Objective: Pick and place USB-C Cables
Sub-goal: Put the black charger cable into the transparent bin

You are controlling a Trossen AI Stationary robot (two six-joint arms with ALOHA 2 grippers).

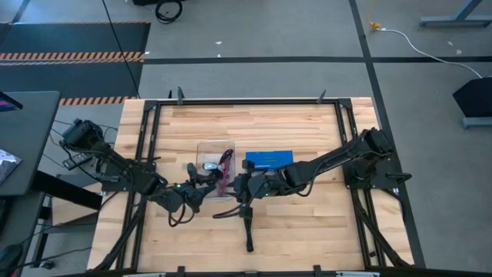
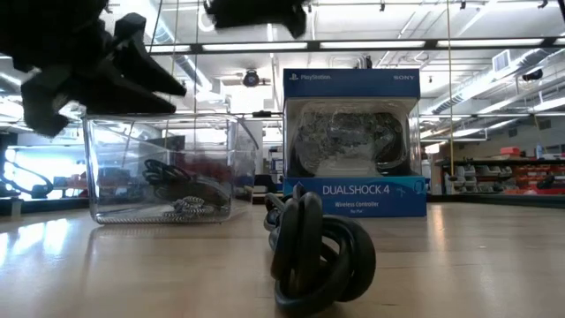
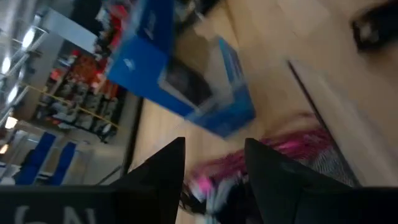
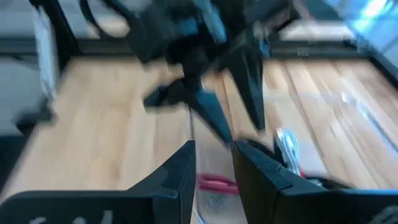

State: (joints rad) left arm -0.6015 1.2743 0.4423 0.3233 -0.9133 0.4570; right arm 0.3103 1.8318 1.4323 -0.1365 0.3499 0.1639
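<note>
1. Several cables (image 2: 181,190) already lie in the clear tray (image 2: 97,168): dark loops and a maroon-pink one (image 1: 224,163), with something pale I take for the light blue one.
2. One black bundle (image 2: 320,256) remains out on the worktop (image 1: 307,223), coiled thick and glossy, in front of the blue box (image 1: 269,159).
3. My left hand (image 1: 201,178) hovers at the tray's near edge, fingers spread, nothing in them.
4. My right hand (image 1: 244,185) hangs just beside the tray; its fingers are parted, and I see nothing gripped.

box (image 1: 269,158) – blue | tray (image 2: 161,168) – clear | cable (image 2: 320,256) – black
</note>
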